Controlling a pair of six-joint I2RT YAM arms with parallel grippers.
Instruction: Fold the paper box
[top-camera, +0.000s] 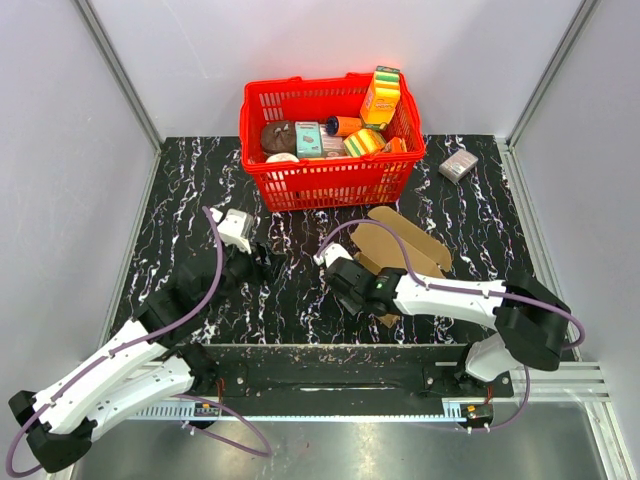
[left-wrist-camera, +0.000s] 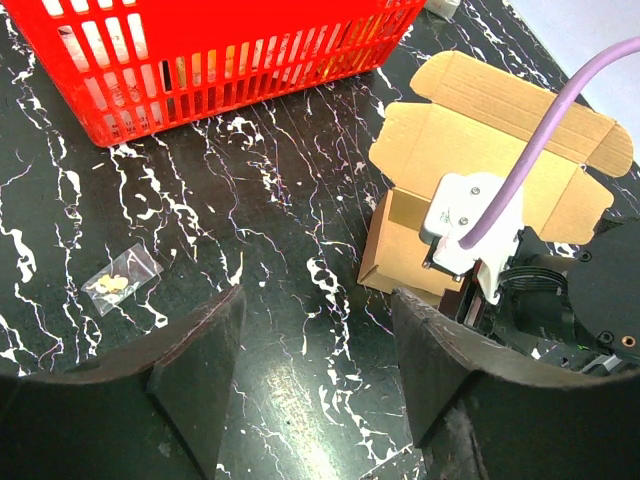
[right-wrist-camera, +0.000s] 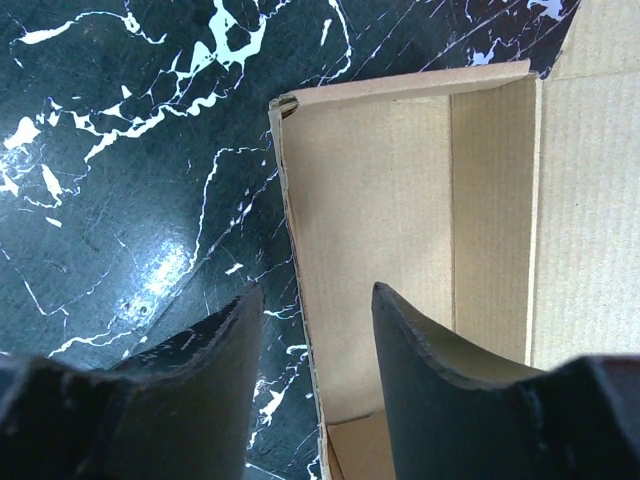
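We see the paper box (top-camera: 405, 240) lying right of centre on the table (top-camera: 200, 200), just in front of the red basket (top-camera: 330, 185). It is partly formed: one side wall stands up while the lid panel and its flaps lie open toward the back. The right gripper (right-wrist-camera: 315, 310) sits over that raised wall with its fingers spread, one outside and one inside. The cardboard edge runs loose between them and, as far as we can tell, is pinched by neither. The left gripper (left-wrist-camera: 318, 300) hovers well apart over bare table, likewise spread and holding nothing. Our worry is that the unheld wall springs back outward along its crease, since nothing tucks it in place. If the right fingers close off-centre or press down, they may buckle the thin edge rather than fold it. With no second gripper bracing the light box, any push could slide it across the glossy surface toward the basket. The purple cable (left-wrist-camera: 540, 140) arching over the lid might also snag a flap.
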